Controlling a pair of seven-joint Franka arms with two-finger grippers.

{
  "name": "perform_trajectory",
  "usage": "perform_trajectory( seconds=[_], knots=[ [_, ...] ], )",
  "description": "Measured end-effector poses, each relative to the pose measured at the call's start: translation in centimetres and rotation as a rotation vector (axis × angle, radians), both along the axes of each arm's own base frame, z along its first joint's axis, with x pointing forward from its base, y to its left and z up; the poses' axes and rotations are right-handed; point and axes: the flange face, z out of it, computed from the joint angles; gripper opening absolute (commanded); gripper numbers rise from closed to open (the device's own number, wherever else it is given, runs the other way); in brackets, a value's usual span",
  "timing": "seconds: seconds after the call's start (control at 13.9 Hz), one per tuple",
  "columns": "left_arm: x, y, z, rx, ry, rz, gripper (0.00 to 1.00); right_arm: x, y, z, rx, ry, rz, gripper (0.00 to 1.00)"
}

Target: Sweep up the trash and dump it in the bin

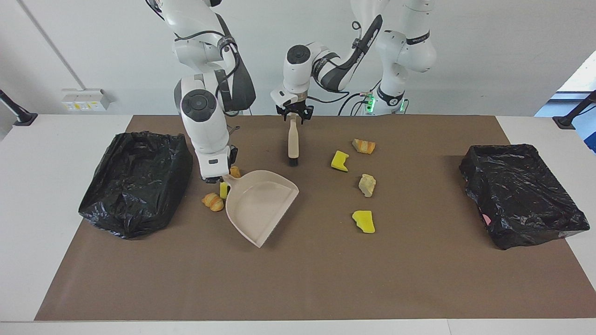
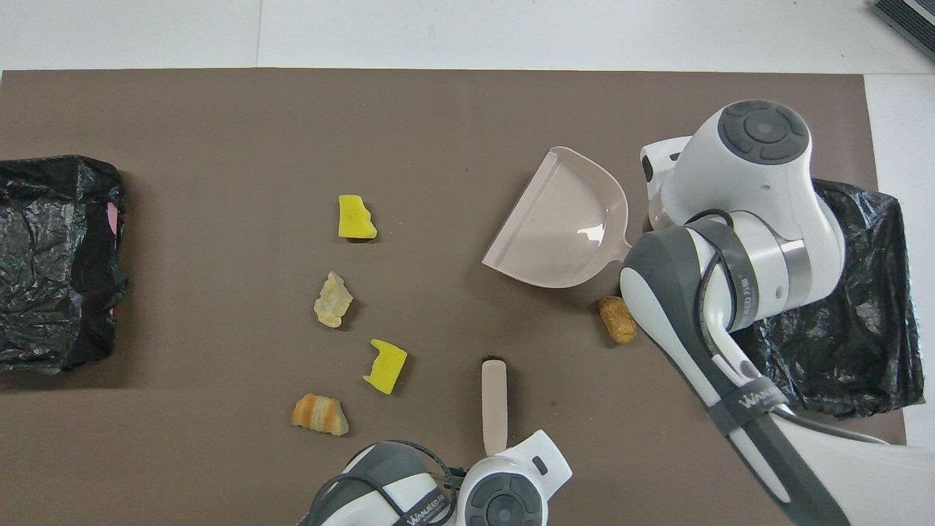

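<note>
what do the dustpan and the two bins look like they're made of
Dustpan: probably smooth beige plastic, with a glossy highlight in the overhead view. Both bins: covered by thin black plastic bags, crinkled and shiny; the material underneath is hidden.
</note>
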Motion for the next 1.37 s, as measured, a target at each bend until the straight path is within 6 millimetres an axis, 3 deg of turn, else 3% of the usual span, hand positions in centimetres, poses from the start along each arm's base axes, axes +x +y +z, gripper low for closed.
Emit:
perform_trajectory(
  seconds=[0.22,0.5,0.72,0.86,1.15,1.37],
  knots=[
    [-0.3,-0.1,-0.1,0.009,0.005,0.009,0.00,-0.2,-0.2,-0.3,0.010,0.028,0.104,0.00],
    [0.4,0.3,0.3,0.023,0.014,0.029,0.00,-0.3,-0.6,-0.4,-0.013,0.042,0.166,0.00],
    [2.9,1.4,2.8,0.034,0.024,0.071,0.00,-0.4,-0.2,-0.4,-0.025,0.041,0.182,0.00],
    [4.4,3.1,4.4,0.070,0.043,0.099,0.00,-0.8,0.6,-0.6,-0.026,0.053,0.203,0.00],
    [6.7,8.1,6.3,0.190,0.103,0.216,0.00,-3.3,4.8,-2.6,-0.044,0.105,0.264,0.00],
    [5.5,10.1,6.0,0.298,0.094,0.392,0.00,-4.5,4.2,-3.4,-0.051,0.131,0.260,0.00]
  ],
)
